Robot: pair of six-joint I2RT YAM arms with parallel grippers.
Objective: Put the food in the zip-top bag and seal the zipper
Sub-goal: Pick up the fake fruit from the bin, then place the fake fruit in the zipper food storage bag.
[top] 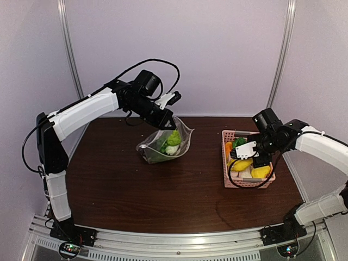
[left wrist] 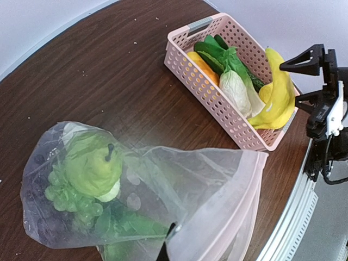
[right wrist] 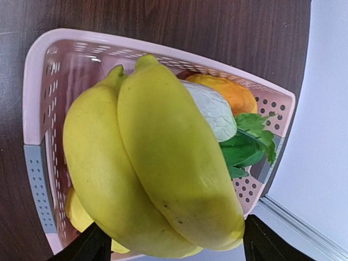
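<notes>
Landmark: pink basket [top: 225,163] at the right-arm end of the brown worktop [top: 136,185].
Bag location: clear bag [top: 163,144] stood well apart from the basket, on its left-arm side, with its bottom on the worktop and its top lifted.
Bag contents: a green round fruit [left wrist: 92,166], green grapes [left wrist: 68,198] and leafy greens [left wrist: 125,223] lay inside, at the end farthest from the basket.
Zipper: the pale strip [left wrist: 251,185] ran along the mouth edge facing the basket; the mouth looked unsealed.
Left end effector [top: 166,122]: closed tight, pinching the top edge of the bag and holding it up, well clear of the basket.
Right end effector [right wrist: 174,250]: directly over the basket, its fingers [right wrist: 89,247] closed on either side of the bananas [right wrist: 157,168], gripping them.
Basket contents: the bananas lay on top at the near end; a white vegetable [right wrist: 209,109], an orange piece [right wrist: 234,92] and green leaves [left wrist: 217,51] lay beyond them; a lemon [top: 261,172] sat in the near corner.
</notes>
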